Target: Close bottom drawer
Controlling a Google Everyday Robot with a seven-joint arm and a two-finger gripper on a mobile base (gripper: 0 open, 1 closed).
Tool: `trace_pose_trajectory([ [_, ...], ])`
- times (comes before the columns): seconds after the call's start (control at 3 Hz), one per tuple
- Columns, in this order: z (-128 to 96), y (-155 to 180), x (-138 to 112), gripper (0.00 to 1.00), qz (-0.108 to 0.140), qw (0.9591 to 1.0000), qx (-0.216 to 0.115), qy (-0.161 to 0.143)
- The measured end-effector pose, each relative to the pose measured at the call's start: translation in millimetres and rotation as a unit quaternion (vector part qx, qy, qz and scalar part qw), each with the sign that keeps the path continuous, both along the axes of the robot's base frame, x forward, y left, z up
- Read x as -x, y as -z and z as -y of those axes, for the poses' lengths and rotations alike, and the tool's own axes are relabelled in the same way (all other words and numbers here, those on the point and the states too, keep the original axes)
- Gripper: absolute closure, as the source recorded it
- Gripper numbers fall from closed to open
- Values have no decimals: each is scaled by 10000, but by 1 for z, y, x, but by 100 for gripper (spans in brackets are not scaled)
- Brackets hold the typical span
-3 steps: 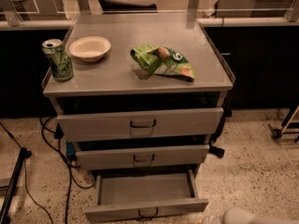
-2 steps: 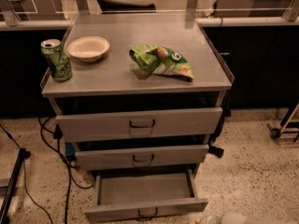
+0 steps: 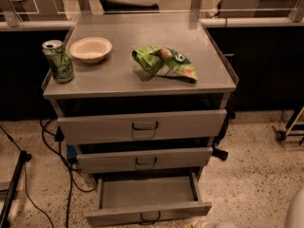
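The bottom drawer [image 3: 147, 213] is the lowest of three grey drawers and is pulled far out. Its empty inside [image 3: 147, 191] shows, and a small dark loop handle [image 3: 150, 217] sits at the centre of its front. The mid-sized drawer [image 3: 145, 159] and the top drawer [image 3: 142, 126] stand slightly out. Of my gripper [image 3: 213, 224] only a pale sliver shows at the bottom edge, right of the bottom drawer's front corner. A white arm part [image 3: 297, 210] is at the lower right corner.
On the cabinet top [image 3: 118, 77] stand a green can [image 3: 58, 61], a white bowl [image 3: 90, 49] and a green chip bag [image 3: 164, 62]. Black cables [image 3: 61, 175] lie on the floor at the left, with a dark stand [image 3: 14, 184]. A cart wheel [image 3: 281, 135] is at the right.
The pale shape at the bottom edge has slid left and lower. A white arm part now shows at the lower right corner. The drawers have not moved.
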State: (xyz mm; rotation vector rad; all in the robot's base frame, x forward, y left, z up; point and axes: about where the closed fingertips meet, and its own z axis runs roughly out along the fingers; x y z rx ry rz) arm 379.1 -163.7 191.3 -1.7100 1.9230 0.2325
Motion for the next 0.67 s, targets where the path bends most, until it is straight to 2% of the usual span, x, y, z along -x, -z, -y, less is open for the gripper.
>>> trace_pose_trajectory([
  [0.33, -12, 10, -13, 100, 367, 9992, -51, -150],
  [0.67, -19, 15, -24, 100, 619, 9978, -99, -222],
])
